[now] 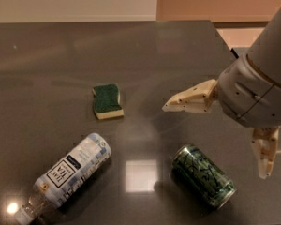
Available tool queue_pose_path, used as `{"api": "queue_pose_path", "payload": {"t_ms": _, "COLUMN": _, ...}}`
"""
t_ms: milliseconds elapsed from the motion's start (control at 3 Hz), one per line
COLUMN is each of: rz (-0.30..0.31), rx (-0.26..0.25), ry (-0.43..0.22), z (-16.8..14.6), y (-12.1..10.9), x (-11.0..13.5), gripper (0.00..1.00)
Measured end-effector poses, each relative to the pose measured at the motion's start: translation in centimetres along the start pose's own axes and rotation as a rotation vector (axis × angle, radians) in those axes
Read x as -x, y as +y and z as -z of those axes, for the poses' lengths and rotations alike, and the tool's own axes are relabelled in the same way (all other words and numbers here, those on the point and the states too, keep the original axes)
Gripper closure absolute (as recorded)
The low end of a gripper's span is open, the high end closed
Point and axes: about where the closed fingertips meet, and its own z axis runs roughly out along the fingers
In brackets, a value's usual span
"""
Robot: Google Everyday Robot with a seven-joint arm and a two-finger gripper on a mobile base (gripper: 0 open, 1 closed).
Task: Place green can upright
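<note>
The green can (203, 175) lies on its side on the dark table (51, 60), near the front right, its silver ends pointing up-left and down-right. My gripper (215, 137) hangs just above and to the right of it, open and empty. One cream finger (189, 100) points left above the can. The other finger (266, 153) points down at the can's right.
A green-topped yellow sponge (106, 101) lies left of centre. A clear bottle with a white-and-blue label (68, 175) lies on its side at the front left. The table's right edge runs behind my arm.
</note>
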Motion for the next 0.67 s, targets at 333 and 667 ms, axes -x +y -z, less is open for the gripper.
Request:
{"api": "queue_pose_path", "payload": {"t_ms": 333, "rz": 0.162, "rx": 0.019, "ry": 0.001, "z": -0.42, "y": 0.38, "x": 0.18, "gripper": 0.0}}
{"api": "queue_pose_path", "payload": {"t_ms": 667, "rz": 0.336, "rx": 0.044, "ry": 0.018, "z": -1.32, "y": 1.11, "x": 0.04, "gripper": 0.0}}
